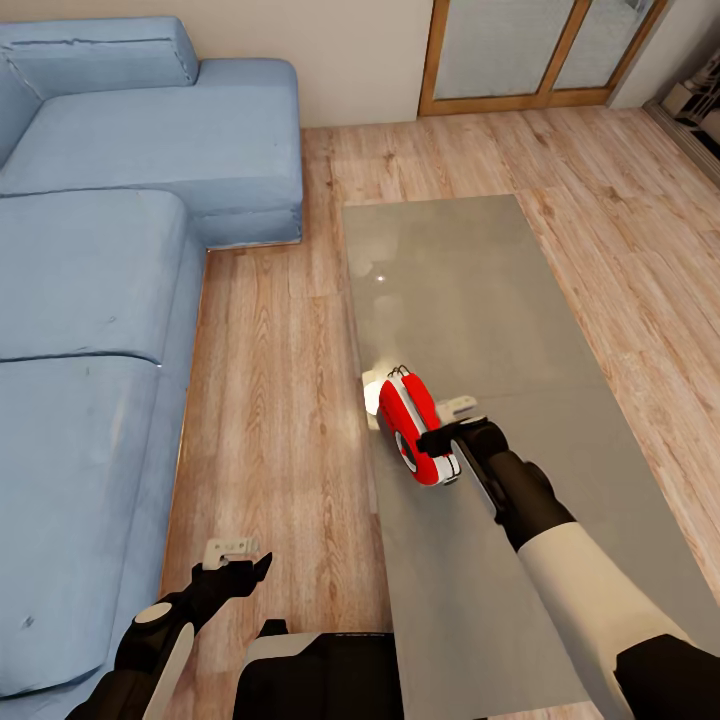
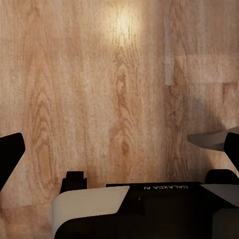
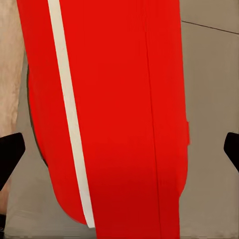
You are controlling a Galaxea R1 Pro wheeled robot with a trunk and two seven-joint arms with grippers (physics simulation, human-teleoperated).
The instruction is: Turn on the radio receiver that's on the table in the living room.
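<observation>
The living room, with its light wood plank floor (image 1: 270,400), has a blue fabric sectional sofa (image 1: 90,300) along the left and wood-framed glass doors (image 1: 530,55) in the far wall. Right of the sofa stands the long, low coffee table with a glossy grey-beige top (image 1: 470,290), running from near to far.

The small glossy red radio receiver with a white band (image 1: 415,425) sits on the table close to its left edge, roughly midway along its length. In the right wrist view its red shell (image 3: 129,109) is very close, the white stripe running along it.

The right arm reaches over the table, and the right gripper (image 1: 450,440) is at the radio's near-right side, touching or almost touching it. Its dark fingertips (image 3: 10,152) stand wide apart at both sides of the wrist picture, so the jaws are spread.

The left gripper (image 1: 235,570) hangs idle over the floor near the robot's base, fingers likewise parted.

The step in hand seems to be the final approach to the switch. The next move probably calls for a short, gentle press on the radio's control without pushing the light box off the nearby left edge.
</observation>
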